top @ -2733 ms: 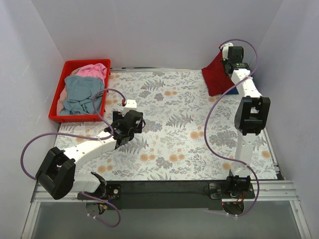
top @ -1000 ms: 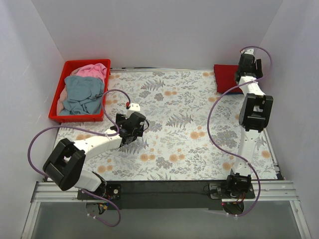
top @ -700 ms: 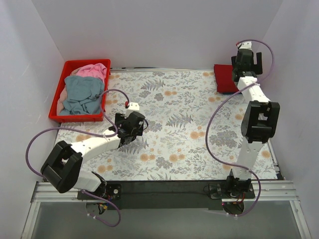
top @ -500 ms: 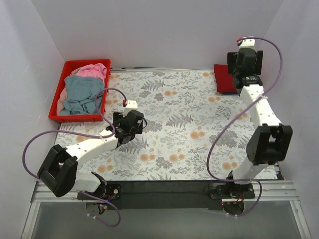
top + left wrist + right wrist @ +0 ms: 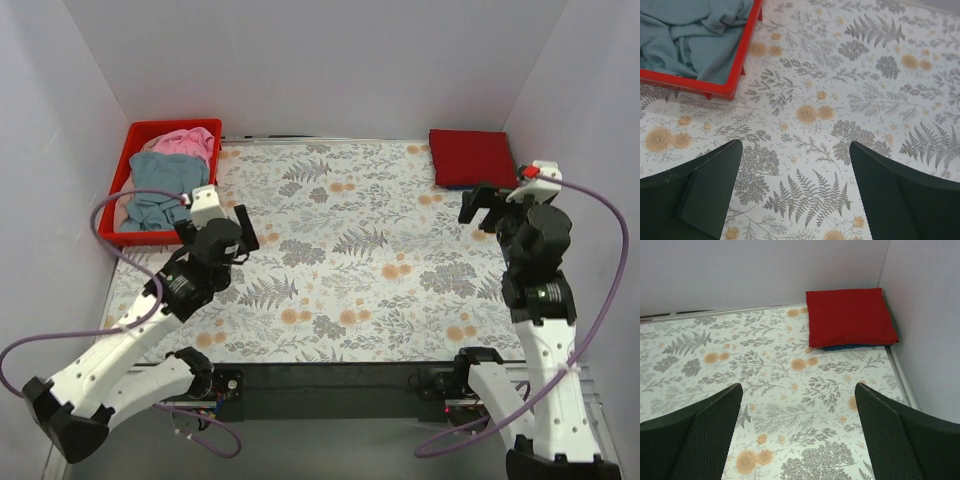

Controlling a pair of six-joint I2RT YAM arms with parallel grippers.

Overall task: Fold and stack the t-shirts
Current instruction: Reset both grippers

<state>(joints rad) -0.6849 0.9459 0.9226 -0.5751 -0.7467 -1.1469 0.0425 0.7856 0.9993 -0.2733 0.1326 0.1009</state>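
Note:
A folded dark red t-shirt (image 5: 472, 157) (image 5: 850, 316) lies flat in the back right corner, on top of a navy blue t-shirt whose edge (image 5: 850, 346) shows beneath it. A crumpled grey-blue t-shirt (image 5: 160, 195) (image 5: 690, 35) and a pink one (image 5: 185, 142) fill the red basket. My right gripper (image 5: 487, 205) (image 5: 798, 386) hangs open and empty above the cloth, in front of the stack and apart from it. My left gripper (image 5: 215, 222) (image 5: 795, 145) is open and empty too, raised over the table just right of the basket.
The red plastic basket (image 5: 118, 215) (image 5: 735, 85) stands at the back left against the left wall. White walls close in the floral tablecloth (image 5: 350, 250) on three sides. A metal rail runs along the near edge by the arm bases.
The right gripper let go of the dark red shirt, which now lies flat on the stack, and pulled back toward me. The left arm rose and swung left toward the basket.

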